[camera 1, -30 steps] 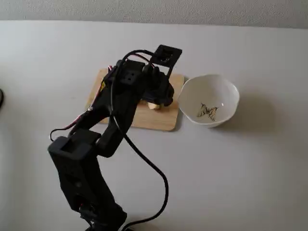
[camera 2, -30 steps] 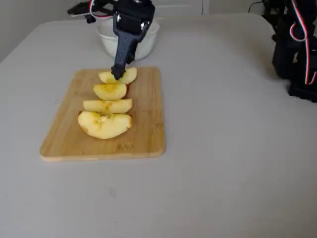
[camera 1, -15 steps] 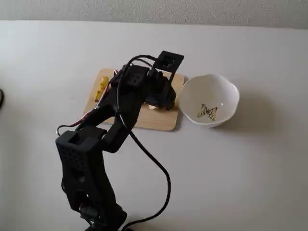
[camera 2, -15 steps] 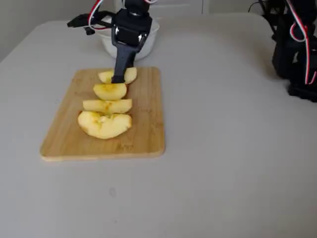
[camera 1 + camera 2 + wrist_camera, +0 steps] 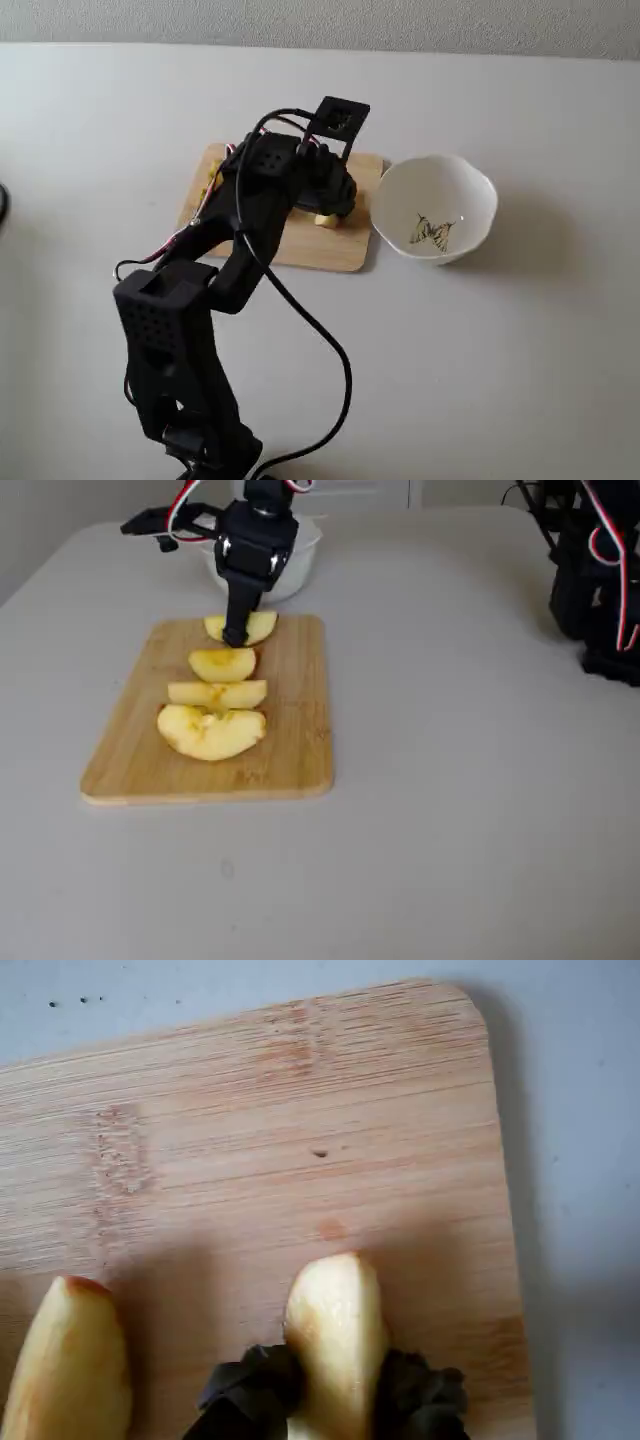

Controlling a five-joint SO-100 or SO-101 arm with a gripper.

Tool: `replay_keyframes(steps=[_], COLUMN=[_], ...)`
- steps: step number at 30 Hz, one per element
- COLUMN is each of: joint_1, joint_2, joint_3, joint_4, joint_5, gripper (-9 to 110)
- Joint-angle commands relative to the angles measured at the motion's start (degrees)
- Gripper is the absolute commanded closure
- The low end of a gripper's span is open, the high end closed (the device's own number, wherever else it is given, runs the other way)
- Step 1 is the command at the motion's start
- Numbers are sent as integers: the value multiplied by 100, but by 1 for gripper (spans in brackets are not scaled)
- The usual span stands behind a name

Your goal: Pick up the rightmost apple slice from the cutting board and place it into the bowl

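Note:
The apple slice [image 5: 335, 1320], pale with cream flesh, sits between my gripper's [image 5: 335, 1385] two black fingers, which are shut on its sides. In a fixed view the gripper [image 5: 236, 634] stands at the far end of the cutting board [image 5: 290, 750], gripping the apple slice [image 5: 255, 626] nearest the bowl [image 5: 300, 560]. I cannot tell whether the slice still touches the wood. From the other fixed view the arm hides most of the board [image 5: 335, 252]; a bit of the slice [image 5: 326, 219] shows beside the white butterfly bowl [image 5: 433, 207].
Three more yellow wedges [image 5: 215, 695] lie in a row on the board toward the camera; one of them [image 5: 65, 1360] shows left of the held slice. Black equipment with red-white cables [image 5: 600, 580] stands at the right. The arm's base [image 5: 190, 400] sits near the table's front.
The gripper has shifted slightly away from the row, toward the bowl, and the held slice moved with it, opening a small gap to its neighbour.

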Motion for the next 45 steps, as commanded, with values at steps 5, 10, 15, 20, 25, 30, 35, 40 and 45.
replay_keyframes(steps=[5,10,15,20,25,30,35,40,45], joint_1=[18,9,-53,97,571,1222,1696,1951,2171], joint_2=[-9,70,536,1274,1863,2259,2101,1714,1283], joint_3=[-650,-1318,-1415,-1415,-1415,-1415,-1415,-1380,-1380], joint_4=[439,914,967,932,879,896,967,1063,1055], joint_5=[272,519,896,1494,1934,2057,1916,1846,1670], gripper=[102,102,102,102,102,102,101,97,73])
